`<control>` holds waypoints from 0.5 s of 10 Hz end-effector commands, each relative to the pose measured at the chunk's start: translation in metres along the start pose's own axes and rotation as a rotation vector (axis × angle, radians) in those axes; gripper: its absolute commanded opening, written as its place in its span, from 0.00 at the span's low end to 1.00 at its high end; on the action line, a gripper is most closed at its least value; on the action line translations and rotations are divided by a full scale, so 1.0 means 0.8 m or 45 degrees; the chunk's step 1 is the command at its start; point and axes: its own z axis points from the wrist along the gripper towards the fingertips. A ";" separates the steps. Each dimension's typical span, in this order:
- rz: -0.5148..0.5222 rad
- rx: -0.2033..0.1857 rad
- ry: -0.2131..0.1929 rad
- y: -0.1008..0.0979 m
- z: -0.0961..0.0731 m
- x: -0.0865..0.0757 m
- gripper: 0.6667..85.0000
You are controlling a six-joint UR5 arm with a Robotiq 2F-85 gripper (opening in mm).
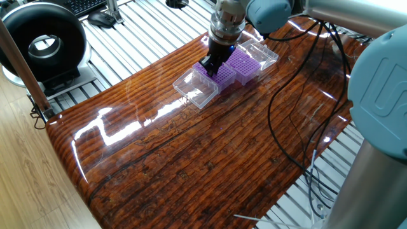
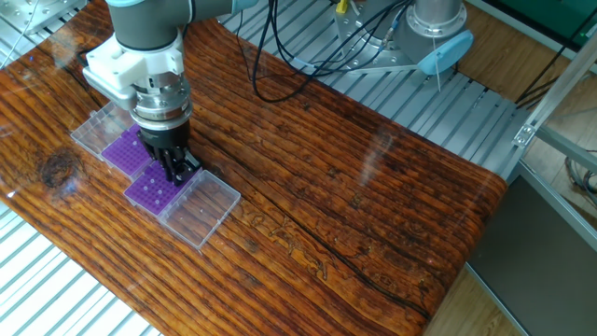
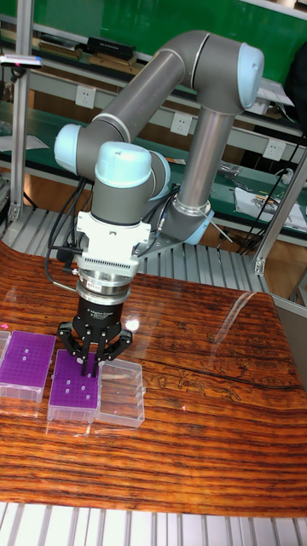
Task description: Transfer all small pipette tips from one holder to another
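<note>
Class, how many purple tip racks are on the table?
2: one purple rack directly under the gripper, the other purple rack beside it, nearer the table's end.

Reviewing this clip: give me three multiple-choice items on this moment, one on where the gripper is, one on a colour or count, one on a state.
1. Where is the gripper?
A. Over the purple rack next to a clear lid
B. Over bare wood at the table's far end
C. Off the table

2. How many purple racks are there?
A. One
B. Two
C. Four

3. How do the clear lids lie?
A. Shut over the racks
B. Folded open, flat beside the racks
C. Stacked

Answers: 1 A, the fingertips point down onto that rack. 2 B, this rack and the second rack sit side by side. 3 B, both grids are uncovered, with lids lying at the outer sides.
</note>
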 end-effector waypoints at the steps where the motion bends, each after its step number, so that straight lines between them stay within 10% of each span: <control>1: 0.006 -0.015 -0.005 0.002 -0.001 -0.003 0.25; 5: 0.002 -0.012 0.001 0.005 -0.002 -0.006 0.25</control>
